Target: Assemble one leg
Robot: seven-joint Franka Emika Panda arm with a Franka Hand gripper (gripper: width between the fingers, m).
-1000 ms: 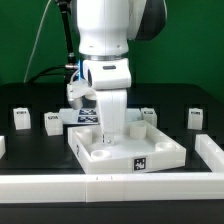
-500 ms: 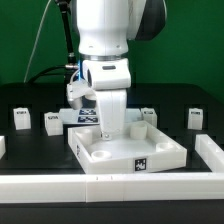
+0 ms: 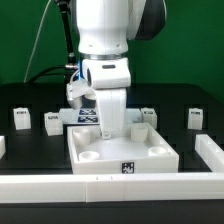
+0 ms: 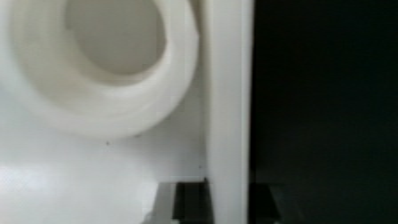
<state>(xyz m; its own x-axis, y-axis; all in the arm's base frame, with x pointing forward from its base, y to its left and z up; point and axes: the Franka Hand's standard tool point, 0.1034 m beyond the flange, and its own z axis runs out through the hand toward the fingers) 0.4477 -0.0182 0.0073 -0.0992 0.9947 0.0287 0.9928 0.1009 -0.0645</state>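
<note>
The large flat white square panel (image 3: 122, 152) with round sockets lies square to the front of the table, its tag facing front. My gripper (image 3: 112, 130) reaches down onto the panel's far part. In the wrist view the panel's raised rim (image 4: 226, 100) runs between my dark fingertips (image 4: 189, 206), and my gripper (image 4: 217, 206) is shut on it beside a round socket (image 4: 98, 50). Small white legs with tags stand on the black table: two at the exterior view's left (image 3: 18, 119) (image 3: 52, 122), one behind the panel (image 3: 148, 115), one at the right (image 3: 196, 117).
The marker board (image 3: 88, 118) lies behind the panel, partly hidden by my arm. A low white wall (image 3: 110, 186) runs along the front, with white blocks at the right (image 3: 210, 150) and left (image 3: 2, 147) edges. A green backdrop stands behind.
The panel has turned from skewed to square with the front wall. My arm looks almost unmoved.
</note>
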